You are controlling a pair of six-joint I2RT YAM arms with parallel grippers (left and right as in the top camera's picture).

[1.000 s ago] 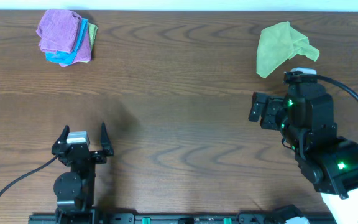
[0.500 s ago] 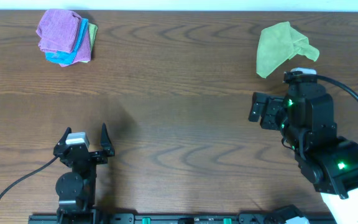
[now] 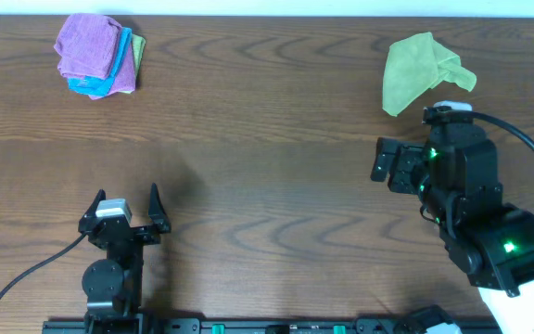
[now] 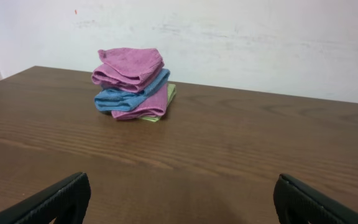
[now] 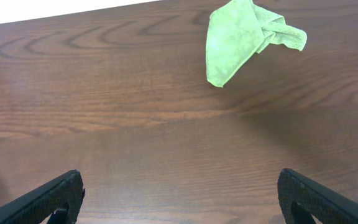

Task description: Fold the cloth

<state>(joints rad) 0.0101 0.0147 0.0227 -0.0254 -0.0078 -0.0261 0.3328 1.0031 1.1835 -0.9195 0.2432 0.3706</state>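
Cloth (image 3: 86,42) | atop stack (image 3: 109,85), well ahead of left tool (image 3: 125,197), spread | right tool (image 5: 180,198) spread

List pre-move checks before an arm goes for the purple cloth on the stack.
1. Left gripper open, empty: ok.
2. Right gripper open, empty: ok.
3. Purple folded microfibre cloth in view: ok.
4. It lies alone and flat: not ok, bunched atop a blue folded cloth.
5. Lime-green crumpled cloth apart from both: ok.
6. Purple cloth within the left gripper's reach: cannot tell.
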